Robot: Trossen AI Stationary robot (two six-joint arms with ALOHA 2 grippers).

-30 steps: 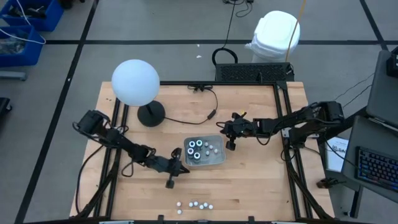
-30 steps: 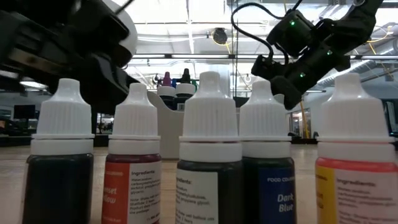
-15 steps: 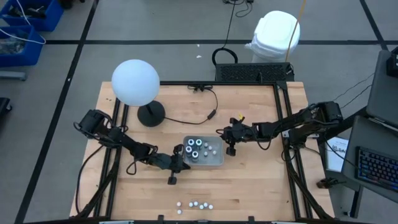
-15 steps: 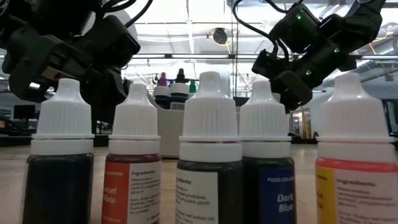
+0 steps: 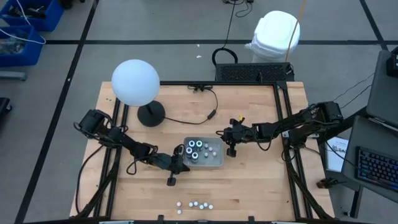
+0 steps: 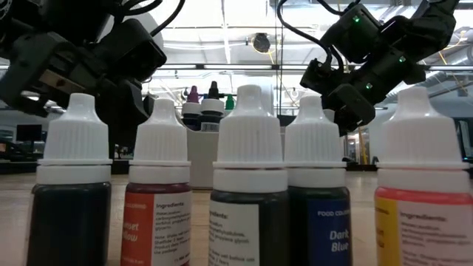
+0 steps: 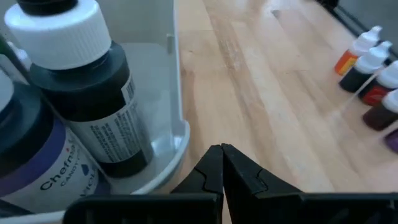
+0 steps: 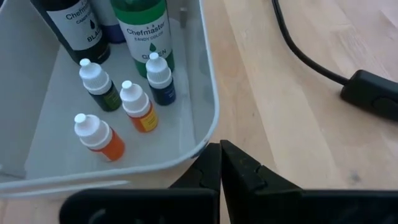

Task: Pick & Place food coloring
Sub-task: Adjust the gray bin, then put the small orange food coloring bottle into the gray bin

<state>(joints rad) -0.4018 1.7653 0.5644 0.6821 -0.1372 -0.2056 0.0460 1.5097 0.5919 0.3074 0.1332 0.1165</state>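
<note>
Both grippers are pinched shut and empty: left gripper [image 5: 171, 181] beside the tray [image 5: 217, 163], right gripper [image 5: 231, 149] at its other end. I count several bottles [image 8: 138, 106] inside already (plus bigger ones), seven small bottles [image 5: 194, 204] still waiting near the table's front edge.

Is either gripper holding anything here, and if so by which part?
Nothing is held. The left gripper and right gripper are both shut and empty, each beside the tray.
</note>
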